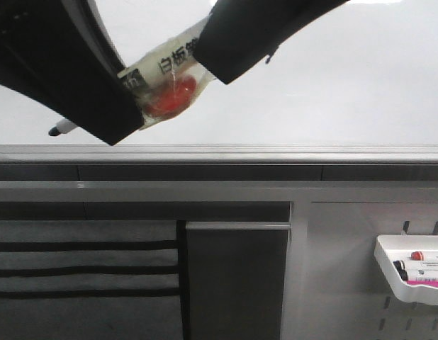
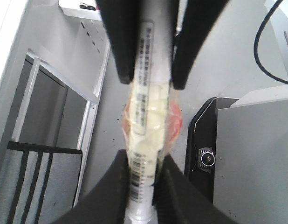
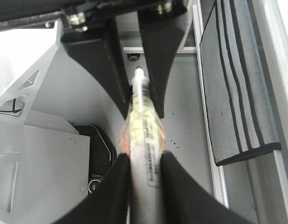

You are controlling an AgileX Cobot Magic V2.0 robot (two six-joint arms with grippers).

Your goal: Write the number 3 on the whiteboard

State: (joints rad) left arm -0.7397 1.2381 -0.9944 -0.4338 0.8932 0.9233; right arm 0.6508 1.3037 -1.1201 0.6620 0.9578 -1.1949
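Front view: both arms are up in front of the whiteboard [image 1: 332, 92], sharing one marker [image 1: 166, 81]. Left tool [image 1: 109, 117] comes in from upper left, right tool [image 1: 229, 46] from upper right.

Marker: white barrel with printed black characters, wrapped mid-length in clear tape over something red-orange. Its dark tip [image 1: 56, 130] pokes out below the left tool, low on the board just above the grey edge rail [image 1: 276, 150]. Cannot tell whether the tip touches the surface.

Left wrist view: left tool [image 2: 143, 186] has both black fingers [image 2: 111, 191] clamped on the marker barrel [image 2: 146, 88]; the right tool's fingers grip the same barrel farther along.

Right wrist view: right tool [image 3: 145, 186] is closed on the marker [image 3: 141, 121]; the left tool's fingers pinch it near the far end.

Number 3: no stroke visible on the exposed board; the surface reads plain white with glare at top right.

Below the rail: grey pegboard panel [image 1: 346, 283] with a white tray [image 1: 392, 273] holding spare markers [image 1: 417, 268]; a grey cloth with black stripes [image 1: 77, 276] hangs at left.
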